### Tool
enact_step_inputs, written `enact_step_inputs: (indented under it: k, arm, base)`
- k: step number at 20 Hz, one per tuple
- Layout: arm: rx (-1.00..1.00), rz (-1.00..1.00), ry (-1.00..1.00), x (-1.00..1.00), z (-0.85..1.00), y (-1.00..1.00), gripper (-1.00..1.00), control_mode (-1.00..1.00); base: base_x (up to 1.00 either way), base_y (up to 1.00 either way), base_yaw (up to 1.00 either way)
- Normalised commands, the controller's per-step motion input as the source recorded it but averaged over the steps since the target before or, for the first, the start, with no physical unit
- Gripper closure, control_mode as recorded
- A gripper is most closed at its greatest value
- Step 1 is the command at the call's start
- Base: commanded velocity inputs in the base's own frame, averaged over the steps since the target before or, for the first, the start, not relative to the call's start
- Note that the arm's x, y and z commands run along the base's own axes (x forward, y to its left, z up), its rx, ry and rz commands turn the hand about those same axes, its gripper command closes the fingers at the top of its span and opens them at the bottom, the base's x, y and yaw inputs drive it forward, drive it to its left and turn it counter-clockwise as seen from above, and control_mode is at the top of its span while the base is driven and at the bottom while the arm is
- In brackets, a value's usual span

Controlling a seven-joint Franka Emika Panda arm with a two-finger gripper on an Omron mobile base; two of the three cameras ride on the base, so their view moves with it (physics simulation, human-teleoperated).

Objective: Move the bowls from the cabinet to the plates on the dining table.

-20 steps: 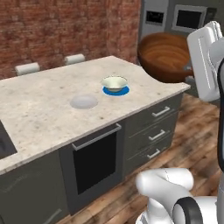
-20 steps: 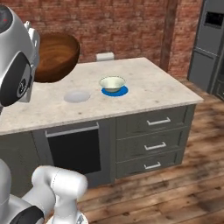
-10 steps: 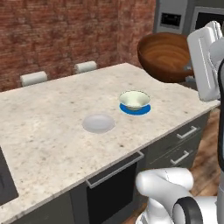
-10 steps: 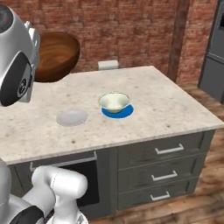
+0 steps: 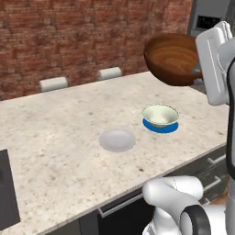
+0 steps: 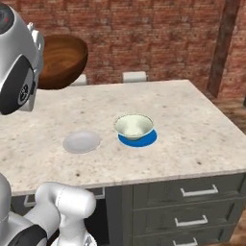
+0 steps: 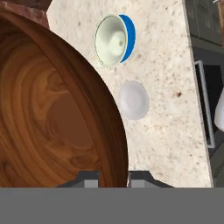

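Brown bowl [image 5: 173,58] nearer the table [image 5: 55,137]

Brown bowl [image 7: 52,118]: glossy wood look w/ clear grain rings. Cream bowl [image 5: 160,114]: smooth, slight sheen, prob ceramic. Blue plate [image 5: 158,128] & grey plate [image 5: 117,139]: flat, matt. Table [image 6: 192,139] top: speckled beige stone, polished-ish. Drawer handles [image 6: 197,191]: silver metal. Brick wall [image 5: 69,36]: rough, matt.

Even, soft rendered light; faint shadows, slight blur.

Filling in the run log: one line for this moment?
pincer: shut on brown bowl | cream bowl: on blue plate | grey plate: bare
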Motion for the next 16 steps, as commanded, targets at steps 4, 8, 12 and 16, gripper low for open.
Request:
enact_step_inputs:
  k: [4,8,12,16]
  arm:
    - [0.00,0.00,0.00,0.00,0.00,0.00,1.00,1.00]
    - [0.00,0.00,0.00,0.00,0.00,0.00,1.00,1.00]
    - [0.00,0.00,0.00,0.00,0.00,0.00,1.00,1.00]
    - [0.00,0.00,0.00,0.00,0.00,0.00,1.00,1.00]
  base:
    - [0.77,-0.08,0.35]
    - [0.56,-0.12,0.27]
    - [0.41,-0.07,0.02]
    - [0.45,0.00,0.00]
